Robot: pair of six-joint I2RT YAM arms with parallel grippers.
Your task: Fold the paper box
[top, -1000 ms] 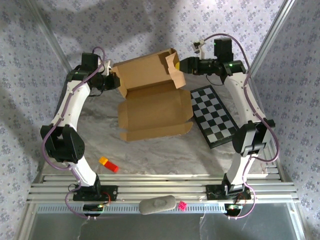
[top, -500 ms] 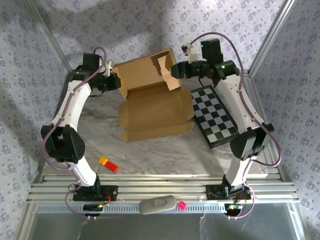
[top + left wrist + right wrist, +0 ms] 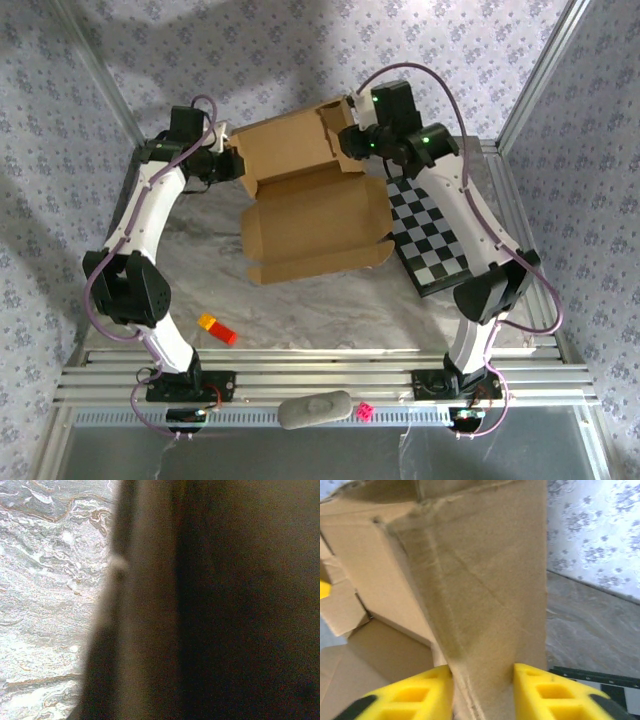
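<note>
Left gripper (image 3: 232,165): pressed together on the left edge of the box's raised back panel; its wrist camera has blurred cardboard right against it.
Paper box (image 3: 310,225): brown cardboard at the middle of the marble table (image 3: 300,310), base panel lying flat and open, back panel standing up at the far side.
Right gripper (image 3: 483,677): yellow fingers (image 3: 420,692) stand apart on either side of the upright flap at the box's far right corner.
Checkered board (image 3: 432,235): lies flat just beside the box's right edge.
</note>
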